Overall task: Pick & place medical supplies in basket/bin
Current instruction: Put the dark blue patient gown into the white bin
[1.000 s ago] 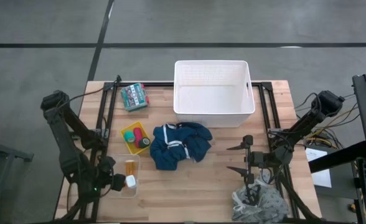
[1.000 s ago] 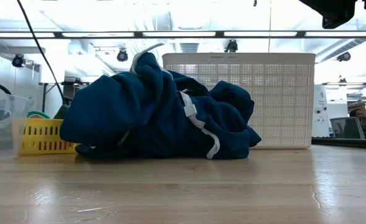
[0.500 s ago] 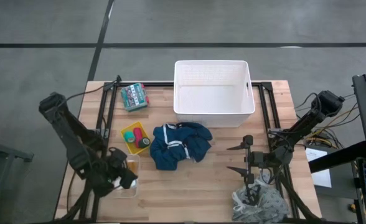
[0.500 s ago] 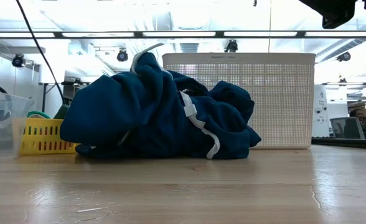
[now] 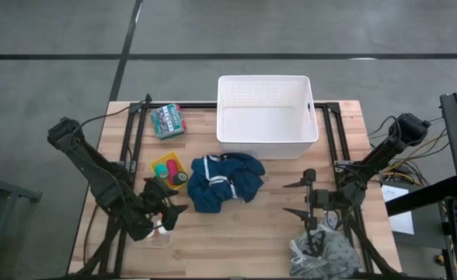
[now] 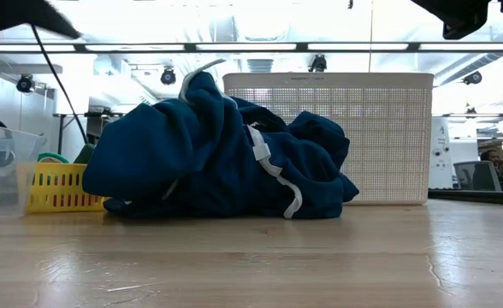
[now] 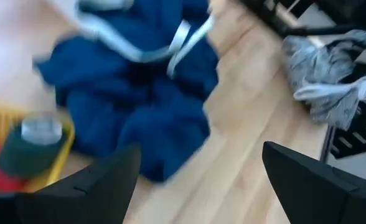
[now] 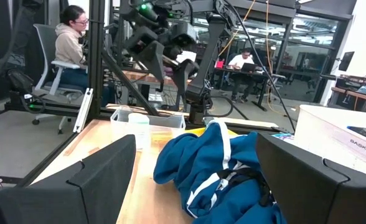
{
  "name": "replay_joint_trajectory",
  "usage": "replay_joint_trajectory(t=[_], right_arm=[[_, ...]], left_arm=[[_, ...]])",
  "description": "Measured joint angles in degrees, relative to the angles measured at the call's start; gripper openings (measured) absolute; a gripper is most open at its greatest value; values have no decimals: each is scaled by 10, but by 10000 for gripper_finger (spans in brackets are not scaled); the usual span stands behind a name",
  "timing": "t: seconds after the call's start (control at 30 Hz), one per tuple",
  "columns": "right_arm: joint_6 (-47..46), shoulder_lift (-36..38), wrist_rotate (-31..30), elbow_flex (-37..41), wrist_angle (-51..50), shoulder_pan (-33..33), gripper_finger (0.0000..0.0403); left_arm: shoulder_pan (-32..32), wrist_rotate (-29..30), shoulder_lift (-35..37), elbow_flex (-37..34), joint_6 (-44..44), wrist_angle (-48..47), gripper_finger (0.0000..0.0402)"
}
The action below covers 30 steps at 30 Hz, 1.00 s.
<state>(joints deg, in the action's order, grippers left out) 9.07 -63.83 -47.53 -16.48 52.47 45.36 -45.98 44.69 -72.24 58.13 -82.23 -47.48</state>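
**Left gripper faces the blue garment**

As the task is to put supplies in the big white tub, the dark blue garment is the closest big thing. It lies in the middle of the tabletop, just right of the left gripper, whose fingers are spread wide with nothing between them. The left arm is nearer than the right.

The right gripper waits to the garment's right, fingers spread too.

The high view shows the tub on the far side. The left wrist view shows the grey-white cloth past the garment.
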Motion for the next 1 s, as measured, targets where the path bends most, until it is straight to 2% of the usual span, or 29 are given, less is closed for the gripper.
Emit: replay_joint_trajectory(t=[0.13, 0.27, 0.43, 0.5, 0.6, 0.77, 1.0], right_arm=[[0, 0, 0, 0, 0, 0, 327], [0, 0, 0, 0, 0, 0, 327], [0, 0, 0, 0, 0, 0, 327], [0, 0, 0, 0, 0, 0, 327], [1, 0, 0, 0, 0, 0, 327], [1, 0, 0, 0, 0, 0, 327], [0, 0, 0, 0, 0, 0, 327]], left_arm=[[9, 47, -15, 3, 105, 64, 342], [27, 53, -35, 2, 209, 132, 342], [68, 51, -66, 2, 298, 221, 341], [89, 37, -81, 2, 334, 252, 340], [126, -16, -102, 2, 378, 284, 338], [168, -90, -125, 1, 431, 301, 338], [185, -83, -132, 0, 552, 312, 338]])
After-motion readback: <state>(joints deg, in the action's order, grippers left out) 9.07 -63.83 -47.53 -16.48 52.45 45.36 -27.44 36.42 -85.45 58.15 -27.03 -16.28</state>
